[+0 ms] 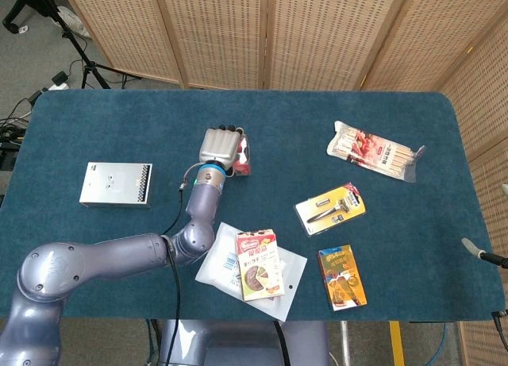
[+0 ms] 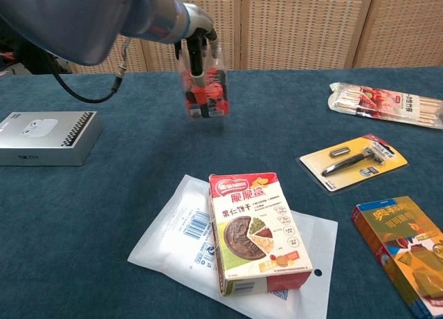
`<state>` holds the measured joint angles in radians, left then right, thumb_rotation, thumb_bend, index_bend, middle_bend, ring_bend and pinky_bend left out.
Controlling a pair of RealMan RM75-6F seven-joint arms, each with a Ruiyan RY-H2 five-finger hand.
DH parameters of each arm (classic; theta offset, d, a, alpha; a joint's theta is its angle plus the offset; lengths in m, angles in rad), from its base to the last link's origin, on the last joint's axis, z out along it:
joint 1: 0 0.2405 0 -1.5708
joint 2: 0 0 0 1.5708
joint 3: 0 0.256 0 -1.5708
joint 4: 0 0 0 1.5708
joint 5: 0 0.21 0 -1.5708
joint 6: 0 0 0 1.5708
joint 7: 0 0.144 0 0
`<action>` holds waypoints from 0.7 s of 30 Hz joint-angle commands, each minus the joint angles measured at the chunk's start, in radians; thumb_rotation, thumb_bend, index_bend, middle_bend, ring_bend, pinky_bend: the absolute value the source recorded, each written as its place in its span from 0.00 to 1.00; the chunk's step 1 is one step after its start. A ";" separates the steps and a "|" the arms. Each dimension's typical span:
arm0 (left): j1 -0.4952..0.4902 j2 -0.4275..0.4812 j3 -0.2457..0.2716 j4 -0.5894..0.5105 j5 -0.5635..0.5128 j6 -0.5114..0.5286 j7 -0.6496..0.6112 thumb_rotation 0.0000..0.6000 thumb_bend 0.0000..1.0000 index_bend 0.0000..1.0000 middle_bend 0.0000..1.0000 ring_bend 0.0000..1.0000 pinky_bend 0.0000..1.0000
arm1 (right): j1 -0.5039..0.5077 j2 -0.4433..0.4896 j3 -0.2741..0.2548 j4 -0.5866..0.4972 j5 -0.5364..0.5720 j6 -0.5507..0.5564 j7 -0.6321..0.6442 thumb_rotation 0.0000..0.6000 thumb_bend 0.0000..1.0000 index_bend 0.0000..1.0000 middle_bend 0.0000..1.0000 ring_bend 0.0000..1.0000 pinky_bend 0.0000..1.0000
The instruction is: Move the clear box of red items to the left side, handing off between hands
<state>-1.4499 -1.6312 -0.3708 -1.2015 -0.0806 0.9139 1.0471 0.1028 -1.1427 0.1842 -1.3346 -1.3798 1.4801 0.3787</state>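
Clear box gripped inside left hand, aloft.

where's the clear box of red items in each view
Head view: the clear box is left of centre, at the right edge of the left hand gripping it.
Chest view: the clear box is upper left of centre, lifted off the table, with the left hand on its top.
Shared landmark: the grey box lies to its left in both views.
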 commanded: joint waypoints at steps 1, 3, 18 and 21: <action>0.073 0.082 0.048 -0.052 0.070 -0.042 -0.029 1.00 0.40 0.62 0.23 0.18 0.27 | 0.001 -0.003 0.001 -0.004 0.001 0.001 -0.021 1.00 0.00 0.00 0.00 0.00 0.00; 0.103 0.114 0.072 -0.065 0.109 -0.055 -0.043 1.00 0.40 0.62 0.23 0.18 0.27 | 0.001 -0.004 0.000 -0.009 0.001 0.001 -0.031 1.00 0.00 0.00 0.00 0.00 0.00; 0.356 0.279 0.172 0.061 0.565 -0.254 -0.405 1.00 0.41 0.66 0.23 0.18 0.27 | 0.012 -0.019 0.001 -0.039 0.026 -0.025 -0.155 1.00 0.00 0.00 0.00 0.00 0.00; 0.374 0.289 0.178 0.111 0.626 -0.293 -0.464 1.00 0.41 0.66 0.23 0.18 0.27 | 0.015 -0.023 0.001 -0.043 0.031 -0.034 -0.173 1.00 0.00 0.00 0.00 0.00 0.00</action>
<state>-1.1031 -1.3601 -0.2045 -1.1320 0.5008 0.6579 0.6273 0.1158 -1.1632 0.1850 -1.3753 -1.3515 1.4500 0.2103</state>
